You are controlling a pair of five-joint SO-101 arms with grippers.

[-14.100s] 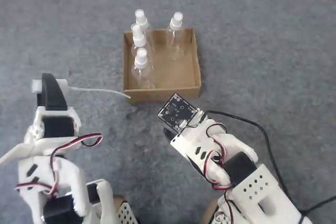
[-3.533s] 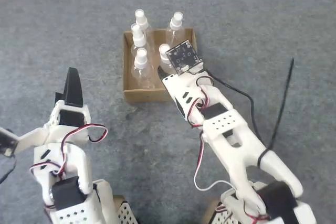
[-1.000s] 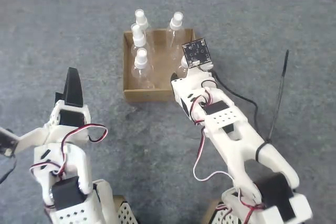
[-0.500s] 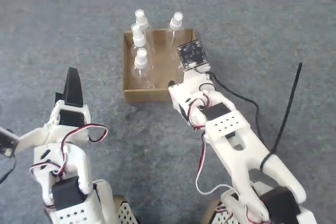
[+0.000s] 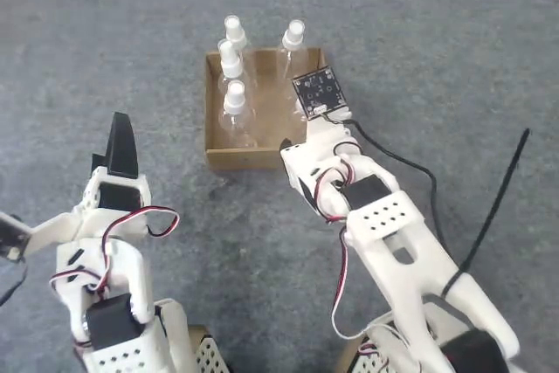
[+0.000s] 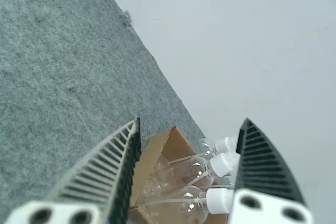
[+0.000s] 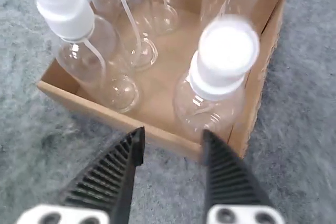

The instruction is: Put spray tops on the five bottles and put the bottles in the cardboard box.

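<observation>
The right hand (image 7: pixel 170 139), spread and empty, has drawn back from the last bottle (image 7: pixel 218 77), which now stands in the cardboard box (image 7: pixel 84 100). The left hand (image 6: pixel 186 135) gapes idle. The task looks finished.

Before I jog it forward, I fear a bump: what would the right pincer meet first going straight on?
Probably the near wall of the brown cardboard box, then the clear plastic bottle with white spray top behind it.

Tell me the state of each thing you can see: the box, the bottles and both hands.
Brown cardboard box: open-topped, flat on the grey carpet.
Five clear plastic bottles with white spray tops: upright inside the box, tops on.
Left hand: open, empty, away from the box.
Right hand: open, empty, at the box's near wall.
</observation>
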